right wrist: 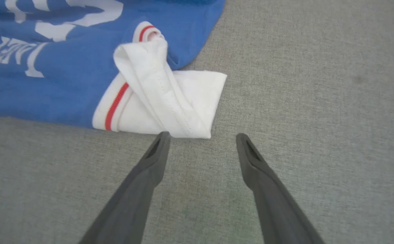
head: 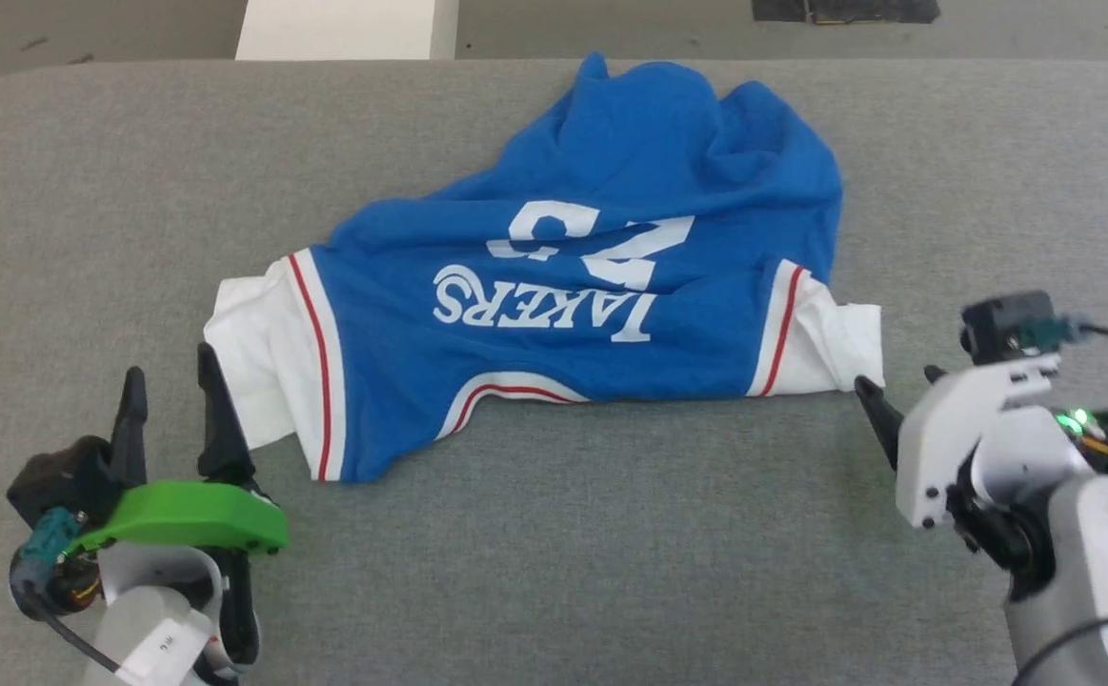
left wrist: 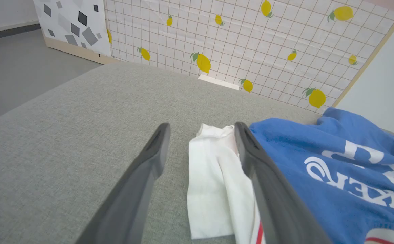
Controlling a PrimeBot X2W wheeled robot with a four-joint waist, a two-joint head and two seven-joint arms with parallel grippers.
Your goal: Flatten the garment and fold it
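**Left gripper (head: 171, 367) and right gripper (head: 898, 378), both open, at the sleeves of a rumpled jersey**

Spread across the middle of the grey fabric-covered table (head: 554, 572) lies the garment (head: 601, 171), printed side up and only partly flat. Its white lettering (head: 544, 307) reads upside down in the head view, and the large numerals (head: 592, 243) above it are partly lost in a crease. The far half of the blue body is bunched into soft ridges toward the table's far edge. The red-striped collar trim (head: 506, 391) curves along the near edge.

On the robot's left, the white sleeve (head: 249, 353) lies crumpled just beyond the left gripper. That gripper's fingers stand well apart and hold nothing. In the left wrist view the sleeve's edge sits between them, with one finger (left wrist: 261, 176) crossing over the white cloth; whether it touches the cloth cannot be told.

On the robot's right, the other white sleeve (head: 844, 348) is folded over on itself. The right gripper is also spread wide and empty, and in its wrist view one fingertip (right wrist: 163, 140) sits right at the sleeve's near fold while the other is over bare table.

Beyond the table, a white block (head: 344, 29) stands at the far edge, and a wall (left wrist: 251, 40) printed with a grid and lemons rises behind.
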